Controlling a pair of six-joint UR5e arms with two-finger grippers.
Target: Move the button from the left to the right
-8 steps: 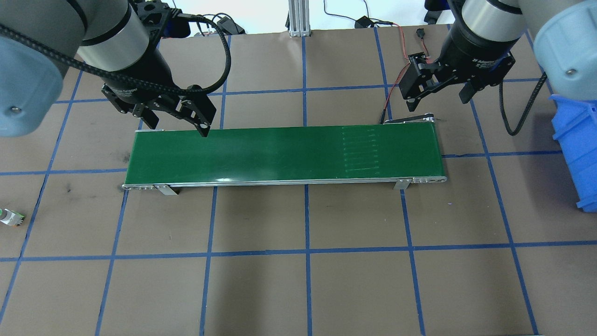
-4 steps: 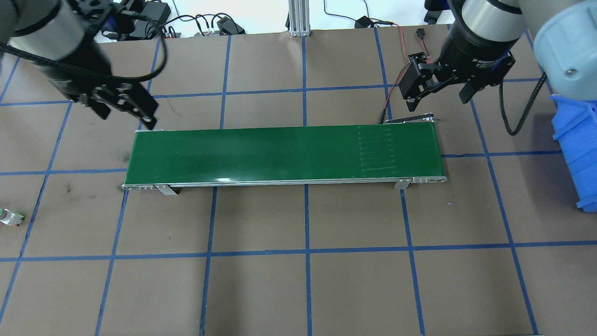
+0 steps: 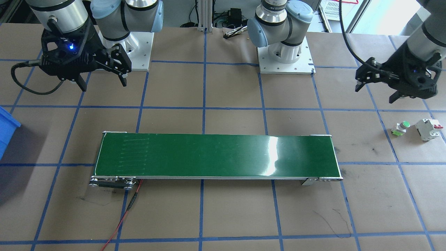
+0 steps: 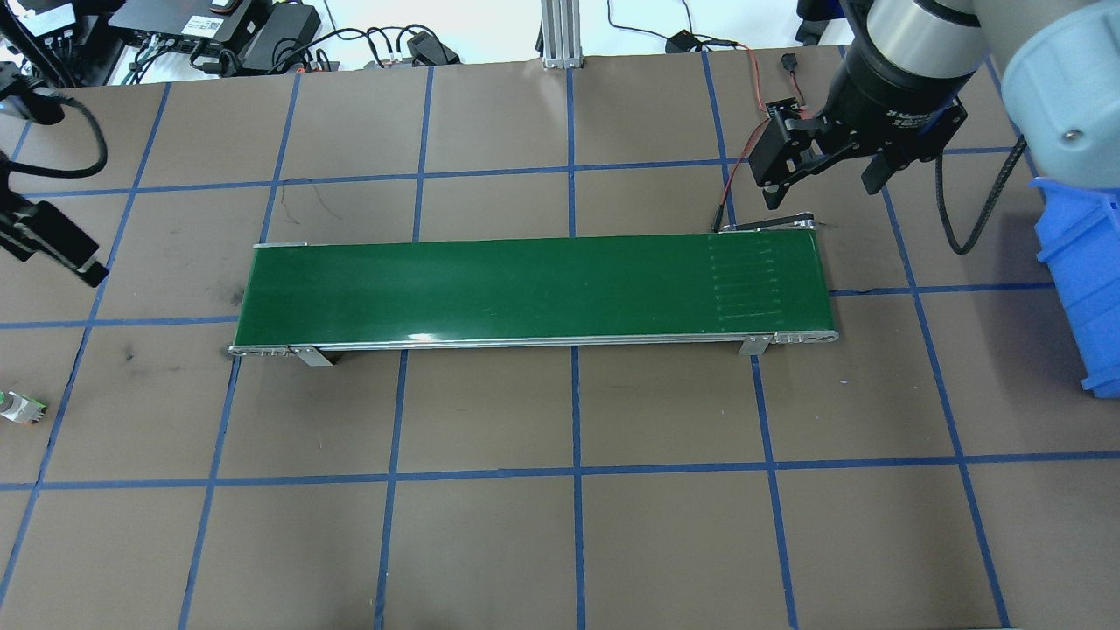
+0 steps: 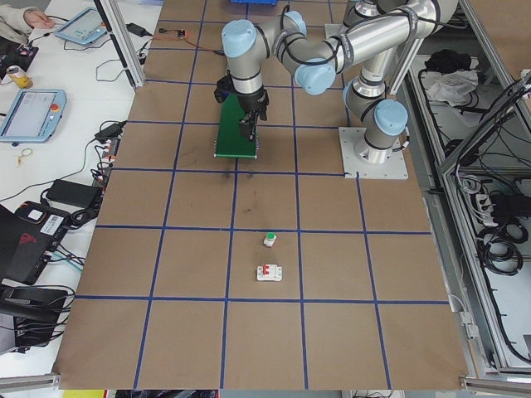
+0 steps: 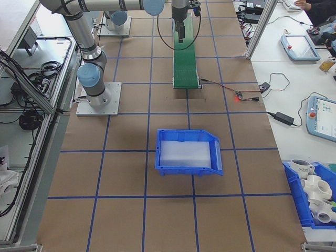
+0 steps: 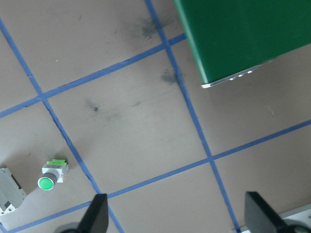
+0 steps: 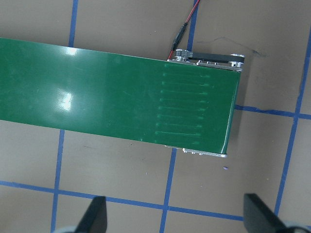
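Note:
The button [image 3: 400, 128], with a round green cap on a white and light-green body, lies on the brown table past the left end of the green conveyor belt [image 3: 216, 157]. It also shows at the overhead view's left edge as the button [image 4: 19, 408] and in the left wrist view as the button [image 7: 51, 174]. My left gripper [image 3: 374, 92] hovers open and empty, behind the button and apart from it. My right gripper [image 4: 822, 192] hangs open and empty above the table just behind the belt's right end.
A white circuit breaker [image 3: 429, 129] with a red lever lies next to the button, farther out. A blue bin [image 4: 1085, 280] stands on the table past the belt's right end. A red wire [image 3: 122, 216] runs from the belt's right end.
My left arm has swung left, from the belt's left end out towards the table's left edge. The marks on the belt have shifted to the right. The right arm has not moved.

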